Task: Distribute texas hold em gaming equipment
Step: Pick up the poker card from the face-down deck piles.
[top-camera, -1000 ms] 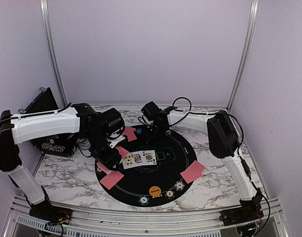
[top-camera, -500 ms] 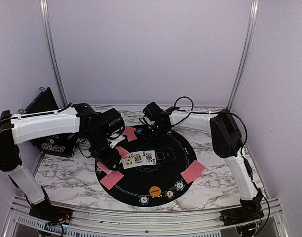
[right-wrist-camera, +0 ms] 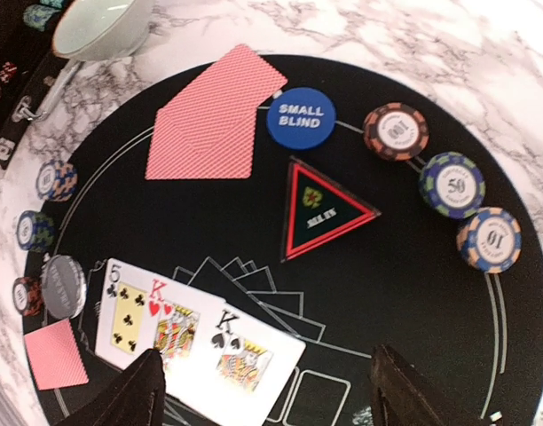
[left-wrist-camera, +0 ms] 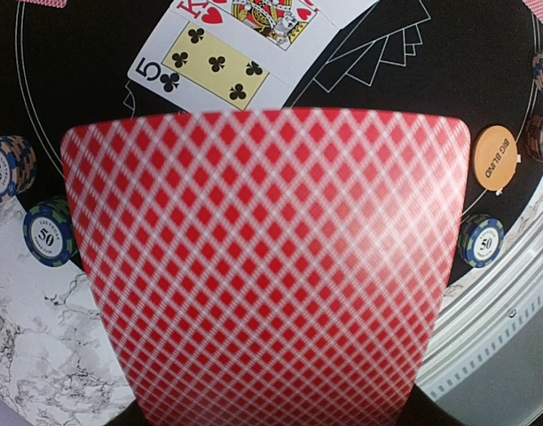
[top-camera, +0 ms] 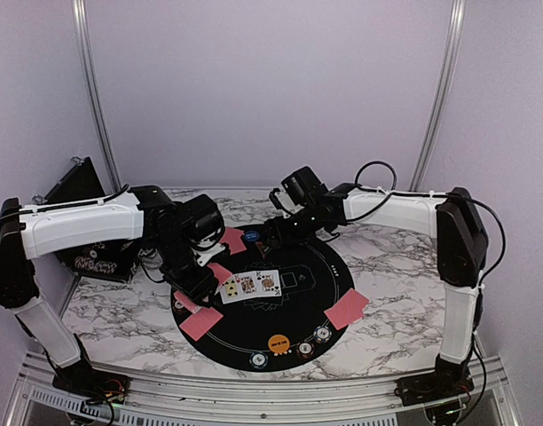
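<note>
The red diamond-backed playing card (left-wrist-camera: 267, 266) is clenched in my left end effector (top-camera: 196, 286). It is bowed and held up close, so it fills most of the left wrist view and hides my own fingers. It hangs over the left edge of the large round black mat (top-camera: 298, 306).

Just past its top edge a row of three face-up cards lies mid-mat: the five of clubs (right-wrist-camera: 128, 311), the king of hearts (right-wrist-camera: 169, 333) and the king of spades (right-wrist-camera: 245, 355). Farther out lies the red-edged triangle marker (right-wrist-camera: 325, 210), with the blue round "SMALL BLIND" disc (right-wrist-camera: 301, 116) just beside it. A pair of overlapping red-backed cards (right-wrist-camera: 214, 120) touches that disc. Three striped poker chips (right-wrist-camera: 452, 185) curve along the mat's rim. The orange round "BIG BLIND" disc (left-wrist-camera: 495, 158) sits at the near rim, with more chips beside it. A small white bowl (right-wrist-camera: 98, 27) stands off the mat on the marble worktop (top-camera: 387, 266).

My right end effector (right-wrist-camera: 264, 373) is released. Its fingers (right-wrist-camera: 138, 395) are spread wide with nothing between them, and it hovers above the far side of the mat.

Compared with a second ago, my right arm has swung its elbow out to the right and straightened. That has drawn the end effector back from the blue disc. My left arm, the cards and the chips lie as they did.
</note>
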Motion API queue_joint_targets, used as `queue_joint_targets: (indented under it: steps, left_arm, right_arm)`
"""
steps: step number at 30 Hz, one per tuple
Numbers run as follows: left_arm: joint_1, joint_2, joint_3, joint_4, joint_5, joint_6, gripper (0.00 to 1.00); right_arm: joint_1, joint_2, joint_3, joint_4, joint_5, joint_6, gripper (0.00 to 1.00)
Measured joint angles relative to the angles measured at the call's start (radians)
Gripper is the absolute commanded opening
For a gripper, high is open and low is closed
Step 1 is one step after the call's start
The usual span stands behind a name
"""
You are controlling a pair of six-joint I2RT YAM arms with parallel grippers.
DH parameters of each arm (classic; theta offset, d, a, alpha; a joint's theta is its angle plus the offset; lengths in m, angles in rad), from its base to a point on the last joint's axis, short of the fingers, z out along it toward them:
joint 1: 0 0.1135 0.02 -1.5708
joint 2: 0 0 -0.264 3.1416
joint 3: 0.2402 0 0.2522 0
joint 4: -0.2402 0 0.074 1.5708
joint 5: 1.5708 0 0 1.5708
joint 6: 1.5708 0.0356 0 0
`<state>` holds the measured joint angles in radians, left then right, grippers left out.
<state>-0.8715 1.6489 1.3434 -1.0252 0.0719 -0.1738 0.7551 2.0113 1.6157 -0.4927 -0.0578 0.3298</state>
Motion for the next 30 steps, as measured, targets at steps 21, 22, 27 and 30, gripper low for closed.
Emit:
queue_joint_targets:
  steps: [21, 22, 27, 30]
  left_arm:
    - [-0.021, 0.015, 0.021, 0.0, 0.007, -0.001, 0.59]
    - [-0.021, 0.017, 0.023, 0.0, 0.007, -0.001, 0.59]
    - [-0.025, 0.02, 0.032, 0.0, 0.007, -0.001, 0.59]
    - [-0.026, 0.021, 0.034, 0.0, 0.007, -0.001, 0.59]
  right_arm:
    - [0.024, -0.194, -0.602, 0.763, -0.689, 0.52, 0.59]
    - [0.03, -0.194, -0.608, 0.797, -0.702, 0.548, 0.58]
    - [0.048, -0.183, -0.609, 0.91, -0.731, 0.631, 0.53]
    - [0.056, -0.162, -0.609, 0.961, -0.743, 0.672, 0.49]
